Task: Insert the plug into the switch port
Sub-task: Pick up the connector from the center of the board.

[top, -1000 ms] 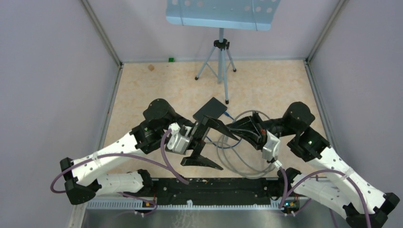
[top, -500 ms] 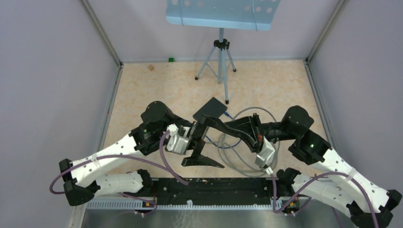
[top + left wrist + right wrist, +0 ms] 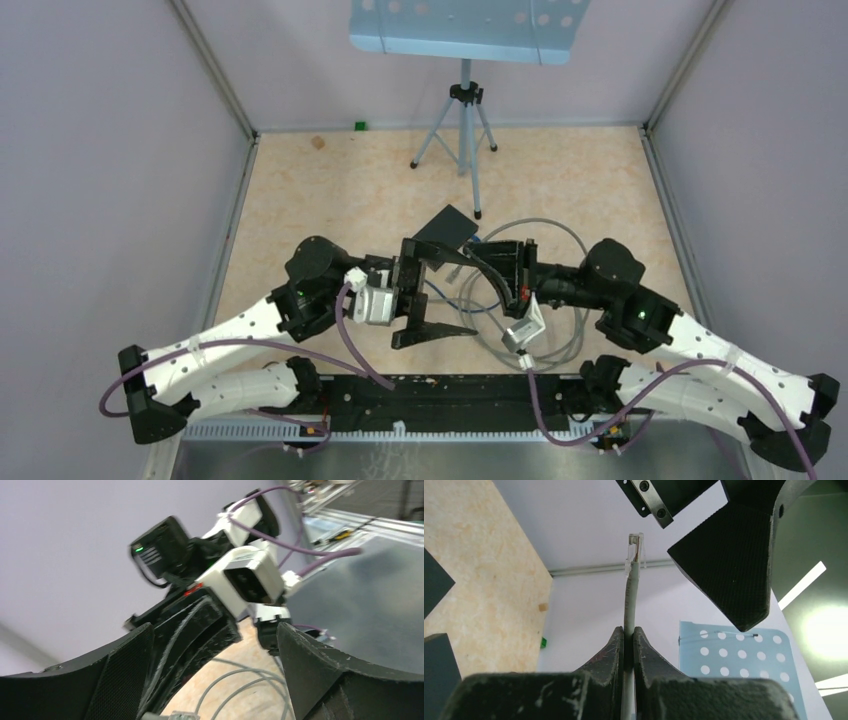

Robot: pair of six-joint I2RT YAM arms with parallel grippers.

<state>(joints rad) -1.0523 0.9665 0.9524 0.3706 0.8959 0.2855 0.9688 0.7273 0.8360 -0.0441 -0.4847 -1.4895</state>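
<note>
1. Swinging leftward, the right gripper (image 3: 629, 632) has carried the plug (image 3: 635, 550) in beside the left gripper (image 3: 432, 292), clamped on the cable (image 3: 630, 600) just below it.
2. The left gripper gapes wide, holding nothing; a handover looks likely.
3. The switch (image 3: 447, 228) sits just beyond, and the plug is not yet in.

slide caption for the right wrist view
Right fingers pinch a thin grey cable, its clear plastic plug sticking out beside a black left finger.
</note>
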